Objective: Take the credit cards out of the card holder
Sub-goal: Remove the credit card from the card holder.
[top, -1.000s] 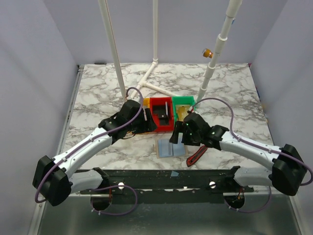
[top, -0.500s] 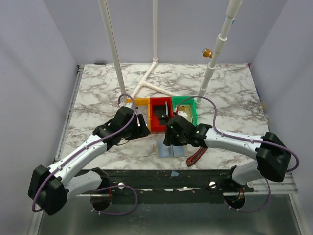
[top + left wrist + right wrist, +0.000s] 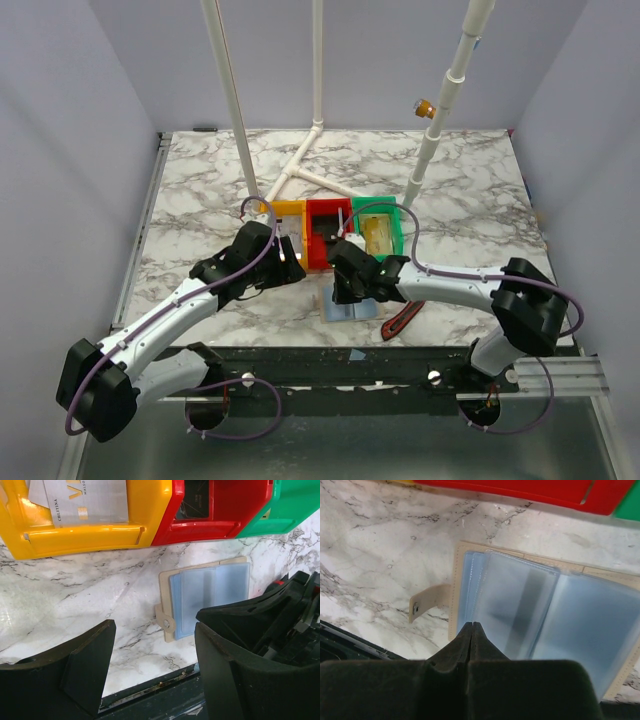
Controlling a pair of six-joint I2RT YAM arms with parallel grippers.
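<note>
R pincer of mine is pressed tight together, tips down on the card holder at the strap-side edge of its blue-grey sleeves. Whether they nip a sleeve I can't tell, since my own fingers block the spot. The holder lies open and flat on the marble table, just in front of the red bin, its snap strap sticking out sideways. A dark band shows thru one sleeve, too blurred to say if it's a card. My L pincer hangs wide apart w/ nothing btwn the fingers, over bare marble beside the holder. A silver card rests in the yellow bin, its top cut off by the frame. A dark card sits in the red bin, partly hidden by the wall. A yellowish card lies in the green bin. From above, both pincers are plainly visible.
</note>
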